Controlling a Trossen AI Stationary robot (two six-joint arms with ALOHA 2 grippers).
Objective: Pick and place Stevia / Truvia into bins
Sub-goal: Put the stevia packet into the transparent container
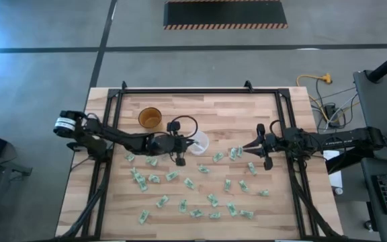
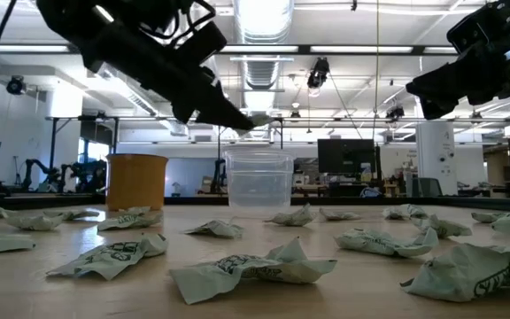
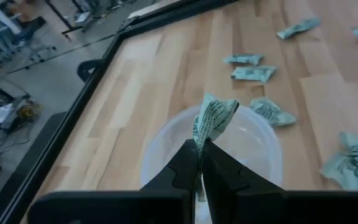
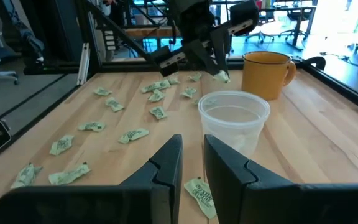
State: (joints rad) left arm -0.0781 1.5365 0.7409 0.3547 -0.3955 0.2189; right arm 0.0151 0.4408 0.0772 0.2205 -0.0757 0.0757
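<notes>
Amber-brown, a handled cup (image 1: 150, 118) is standing near the translucent plastic cup (image 1: 198, 142) on the wooden table (image 1: 200, 107), with nothing lying between them. Pale green sachets (image 1: 180, 195) are lying scattered over the boards around both. The left gripper (image 3: 199, 163) is hovering above the translucent cup's rim, its fingers clamped together on one crumpled sachet (image 3: 212, 121). The right gripper (image 1: 252, 149) is waiting further along the table, fingers slightly apart. Beyond, desks and ceiling lights are filling the room.

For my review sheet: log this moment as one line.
left gripper: shut on sachet, above clear cup | right gripper: open, waiting right of cup | loose sachets: scattered on table
</notes>
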